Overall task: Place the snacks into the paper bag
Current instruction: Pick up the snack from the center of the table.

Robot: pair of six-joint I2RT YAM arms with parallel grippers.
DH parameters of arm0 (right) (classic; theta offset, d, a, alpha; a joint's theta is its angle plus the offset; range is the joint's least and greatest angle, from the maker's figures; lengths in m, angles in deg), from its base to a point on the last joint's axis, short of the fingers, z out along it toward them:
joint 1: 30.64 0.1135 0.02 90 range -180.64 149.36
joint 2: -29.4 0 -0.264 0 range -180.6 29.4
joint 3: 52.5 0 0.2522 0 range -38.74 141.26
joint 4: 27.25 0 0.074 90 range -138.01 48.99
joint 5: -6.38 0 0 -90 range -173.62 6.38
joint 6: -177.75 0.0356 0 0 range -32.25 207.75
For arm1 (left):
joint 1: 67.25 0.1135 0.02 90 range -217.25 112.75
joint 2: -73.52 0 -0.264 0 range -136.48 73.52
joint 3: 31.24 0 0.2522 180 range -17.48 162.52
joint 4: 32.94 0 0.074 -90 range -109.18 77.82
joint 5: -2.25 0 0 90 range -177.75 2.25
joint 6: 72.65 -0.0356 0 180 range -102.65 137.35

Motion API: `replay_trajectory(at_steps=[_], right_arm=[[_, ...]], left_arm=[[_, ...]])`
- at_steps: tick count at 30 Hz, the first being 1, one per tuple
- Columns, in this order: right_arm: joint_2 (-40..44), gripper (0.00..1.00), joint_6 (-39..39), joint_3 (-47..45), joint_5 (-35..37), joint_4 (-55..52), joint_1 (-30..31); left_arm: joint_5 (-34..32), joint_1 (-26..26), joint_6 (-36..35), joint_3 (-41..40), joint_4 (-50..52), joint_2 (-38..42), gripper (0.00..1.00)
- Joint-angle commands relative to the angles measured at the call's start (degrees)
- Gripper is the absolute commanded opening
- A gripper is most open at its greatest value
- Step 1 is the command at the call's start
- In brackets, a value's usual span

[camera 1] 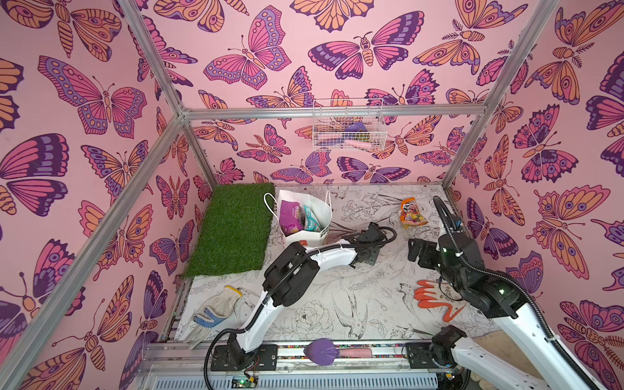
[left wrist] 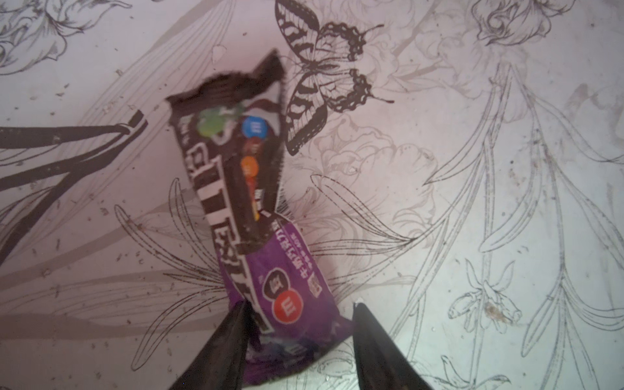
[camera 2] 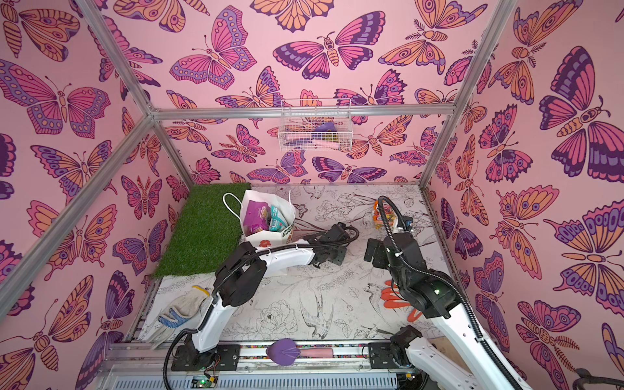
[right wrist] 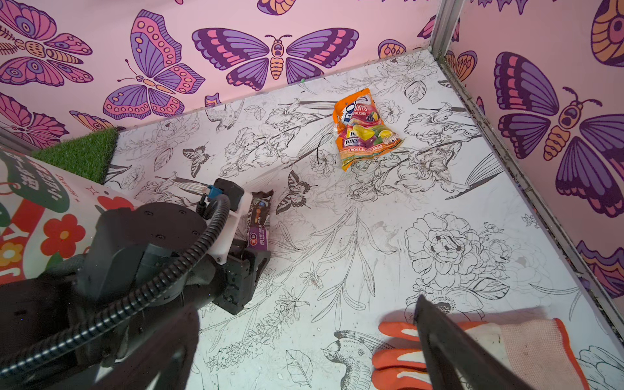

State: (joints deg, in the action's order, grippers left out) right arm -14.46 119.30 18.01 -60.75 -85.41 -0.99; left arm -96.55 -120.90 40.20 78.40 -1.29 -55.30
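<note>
Brown-and-purple glossy bar wrapper (left wrist: 243, 189), flat on the white flower-printed tabletop (left wrist: 472, 202) near the tall white paper gift bag (camera 1: 321, 211). Long axis in line with the left gripper (left wrist: 300, 304): purple end between the black fingers (left wrist: 219, 347), ragged brown end pointing away (toward a printed butterfly (left wrist: 324, 84)). Clamped or only straddled: cannot tell. Right gripper (right wrist: 304, 347) gaping, empty.

Bag (camera 1: 322, 211) upright, open; purple packet (camera 1: 289, 212) and teal packet (camera 1: 310, 220) inside. Brown bar (left wrist: 233, 175) flat on table (left wrist: 472, 202), one end between fingers of my left hand (left wrist: 300, 305). Orange packet (camera 1: 412, 213) flat, well apart.
</note>
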Motion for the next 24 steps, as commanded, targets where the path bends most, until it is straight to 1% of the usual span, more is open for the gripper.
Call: replay_trajectory(at_steps=[1,5,9,14,24], right_arm=[[0.4,0.99,0.7,0.2,-0.2,-1.0,-0.6],[0.7,0.99,0.7,0.1,-0.4,-1.0,-0.6],[0.9,0.99,0.8,0.0,-0.5,-1.1,-0.7],[1.3,0.99,0.9,-0.1,-0.5,-1.2,-0.7],[1.8,0.99,1.1,-0.2,0.1,-1.5,-0.7]], left_arm=[[-0.6,0.4,-0.7,0.5,1.6,-1.7,0.41],[-0.8,0.3,-0.8,0.1,1.6,-1.3,0.28],[-0.8,0.4,-1.0,-0.2,1.6,-0.6,0.19],[-1.0,0.1,-1.0,-0.8,1.5,0.3,0.15],[-1.4,-0.3,-1.4,-1.4,1.5,2.7,0.14]])
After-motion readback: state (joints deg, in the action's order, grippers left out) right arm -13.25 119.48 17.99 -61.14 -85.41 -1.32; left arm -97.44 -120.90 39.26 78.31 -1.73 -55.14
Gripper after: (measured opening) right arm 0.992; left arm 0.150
